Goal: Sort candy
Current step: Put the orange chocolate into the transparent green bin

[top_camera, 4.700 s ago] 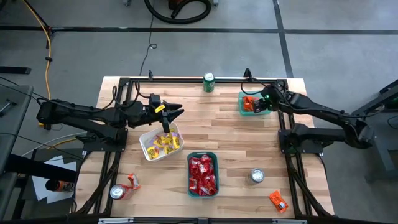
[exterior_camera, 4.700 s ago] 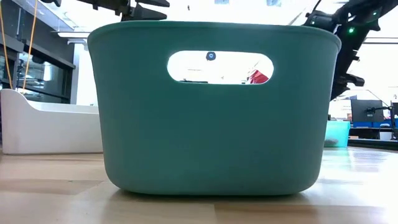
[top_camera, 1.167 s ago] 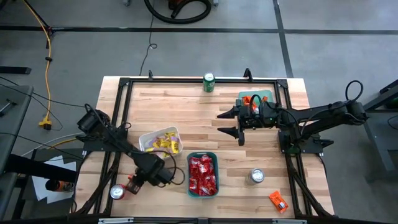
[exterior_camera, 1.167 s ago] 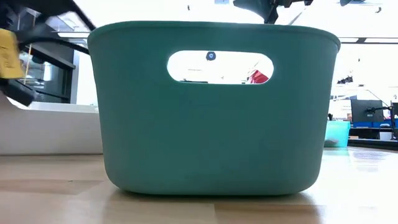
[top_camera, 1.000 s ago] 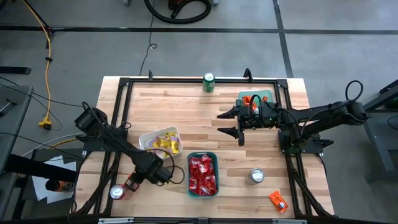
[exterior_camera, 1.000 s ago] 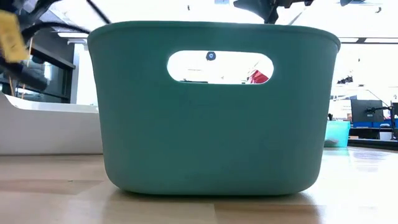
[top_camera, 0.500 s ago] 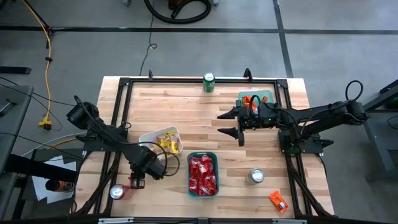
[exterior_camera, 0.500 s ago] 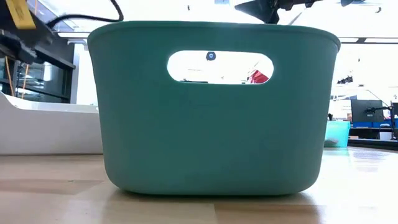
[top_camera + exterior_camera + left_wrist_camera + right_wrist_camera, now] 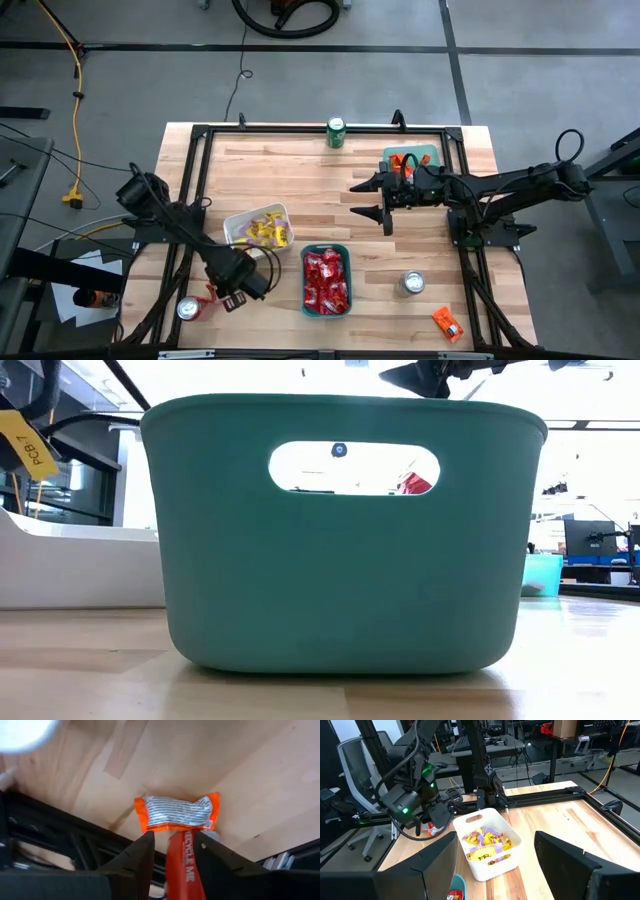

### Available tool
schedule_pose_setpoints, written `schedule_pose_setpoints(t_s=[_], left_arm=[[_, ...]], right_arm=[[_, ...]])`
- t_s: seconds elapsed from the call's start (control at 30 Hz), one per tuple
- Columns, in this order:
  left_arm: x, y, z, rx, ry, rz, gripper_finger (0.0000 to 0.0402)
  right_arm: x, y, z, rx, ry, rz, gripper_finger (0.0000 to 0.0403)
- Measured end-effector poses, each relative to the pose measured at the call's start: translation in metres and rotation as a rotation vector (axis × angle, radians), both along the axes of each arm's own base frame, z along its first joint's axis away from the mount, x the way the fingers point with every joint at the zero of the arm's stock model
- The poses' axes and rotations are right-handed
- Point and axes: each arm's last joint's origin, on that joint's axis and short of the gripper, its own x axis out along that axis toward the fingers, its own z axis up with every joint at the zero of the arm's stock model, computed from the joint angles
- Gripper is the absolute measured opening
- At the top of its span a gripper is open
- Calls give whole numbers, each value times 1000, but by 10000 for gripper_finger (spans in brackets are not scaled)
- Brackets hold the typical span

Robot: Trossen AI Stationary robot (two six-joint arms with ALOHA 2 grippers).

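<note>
Left wrist view shows the left gripper (image 9: pixel 172 842) with fingers apart, above an orange candy packet (image 9: pixel 176 813) lying flat on the table (image 9: pixel 250 780) at frame centre, its long axis running left to right. It looks light, thin, crinkly and slippery, so pinching across its short middle seems safest. Right gripper (image 9: pixel 372 200) hovers open, upper right of centre in the high view.

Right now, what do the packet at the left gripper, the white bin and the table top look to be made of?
The packet at the left gripper looks like thin glossy foil or plastic film: orange, with crimped ends and printed lines. The white bin seems to be smooth moulded plastic with a matte finish, rounded corners and a cut handle slot. The table top looks like pale wood made of joined strips with visible grain.
</note>
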Motion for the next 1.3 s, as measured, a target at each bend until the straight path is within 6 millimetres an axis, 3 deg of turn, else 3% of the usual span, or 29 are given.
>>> schedule_pose_setpoints(t_s=[0.43,0.7,1.3], left_arm=[[-9,-14,-2,85,-70,6,122],[-24,-4,-20,80,57,33,122],[-14,-13,-25,1,-78,26,119]], right_arm=[[0,0,0,-2,5,1,259],[0,0,-2,22,19,-4,259],[0,0,-3,22,29,-4,259]])
